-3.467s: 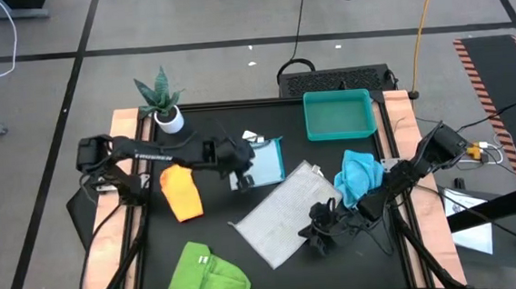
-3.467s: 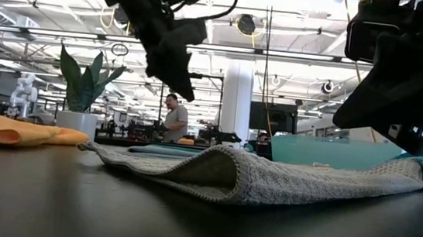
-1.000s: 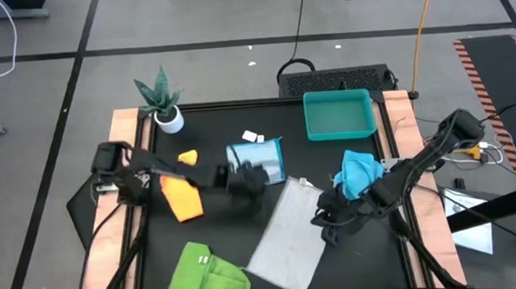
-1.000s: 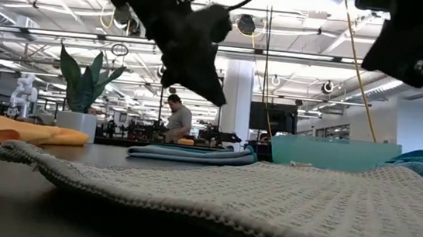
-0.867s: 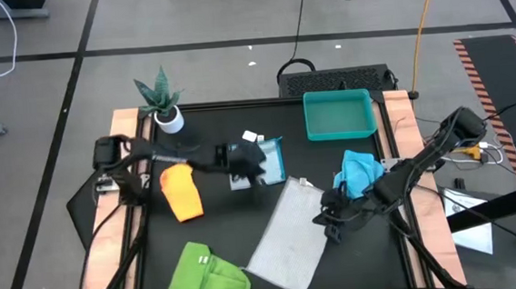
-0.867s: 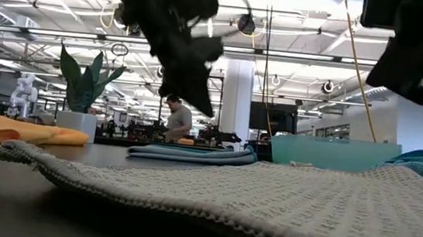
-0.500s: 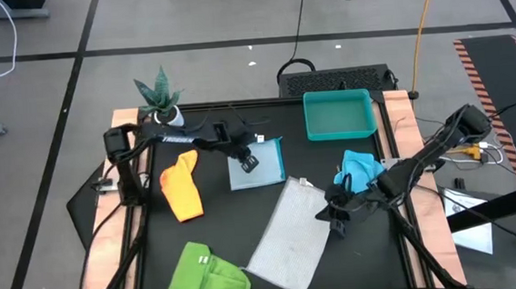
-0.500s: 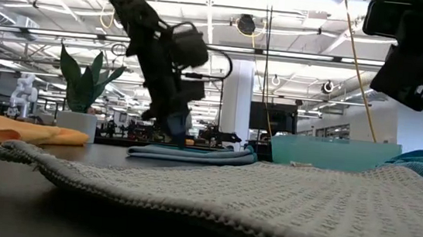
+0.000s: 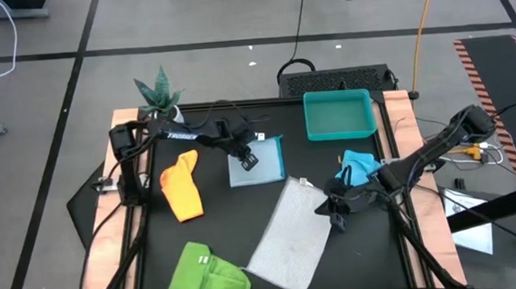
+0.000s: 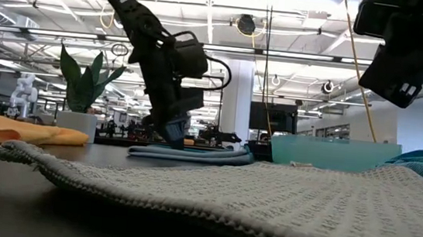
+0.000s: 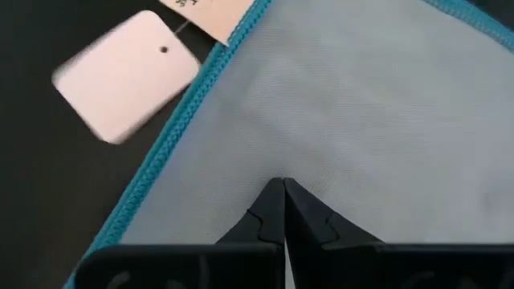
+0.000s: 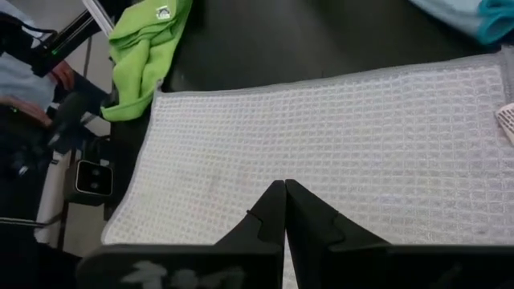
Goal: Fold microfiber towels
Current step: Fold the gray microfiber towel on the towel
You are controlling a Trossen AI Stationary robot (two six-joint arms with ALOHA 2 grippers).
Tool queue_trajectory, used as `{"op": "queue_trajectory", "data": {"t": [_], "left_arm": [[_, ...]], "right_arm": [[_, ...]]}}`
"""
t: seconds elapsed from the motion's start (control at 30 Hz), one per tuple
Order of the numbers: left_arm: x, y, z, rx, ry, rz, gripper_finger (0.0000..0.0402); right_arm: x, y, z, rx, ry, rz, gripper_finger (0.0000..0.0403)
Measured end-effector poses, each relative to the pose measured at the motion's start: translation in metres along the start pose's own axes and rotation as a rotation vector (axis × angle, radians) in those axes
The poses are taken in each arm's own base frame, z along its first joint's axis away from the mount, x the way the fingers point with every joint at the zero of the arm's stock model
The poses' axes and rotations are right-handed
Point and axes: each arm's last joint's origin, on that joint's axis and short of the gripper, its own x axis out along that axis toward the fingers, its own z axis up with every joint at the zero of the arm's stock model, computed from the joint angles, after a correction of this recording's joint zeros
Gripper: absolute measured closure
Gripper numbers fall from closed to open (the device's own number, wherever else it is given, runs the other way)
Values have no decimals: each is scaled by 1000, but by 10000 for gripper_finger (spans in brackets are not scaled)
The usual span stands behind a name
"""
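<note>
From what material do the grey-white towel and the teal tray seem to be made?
The grey-white waffle-weave towel looks like soft woven cloth: a grid of small squares, matte and limp. The teal rectangular tray seems to be rigid plastic: smooth walls, straight rim.

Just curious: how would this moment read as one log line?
left gripper: shut, over light blue towel | right gripper: shut, beside white-grey towel

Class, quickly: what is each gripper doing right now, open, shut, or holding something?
Left gripper: shut, empty, over the light blue towel.
Right gripper: shut, empty, over the white-grey towel.
</note>
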Motion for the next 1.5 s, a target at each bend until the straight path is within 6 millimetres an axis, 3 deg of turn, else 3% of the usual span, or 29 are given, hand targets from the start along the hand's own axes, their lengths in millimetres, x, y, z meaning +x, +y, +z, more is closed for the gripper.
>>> {"op": "queue_trajectory", "data": {"t": [0.47,0.57,0.67,0.83,0.97,1.27,1.4,1.5], "left_arm": [[-22,46,24,47,66,166,401],[-33,45,28,69,72,166,401],[-57,31,36,119,-10,143,401],[-96,-8,30,156,-109,17,401],[-104,-71,0,250,-127,-133,401],[-80,-217,-102,357,-236,-445,401],[-70,-254,-128,335,-292,-505,401],[-50,-267,-147,304,-244,-520,401]], "right_arm": [[2,-6,6,-2,3,-13,403],[3,-6,6,18,2,-13,403],[9,-5,2,41,18,-25,403],[28,-6,-10,87,71,-69,403],[37,-5,-21,117,117,-96,403],[33,-15,-34,147,185,-245,403],[35,-26,-29,143,177,-324,403],[39,-35,-22,130,172,-358,403]]}}
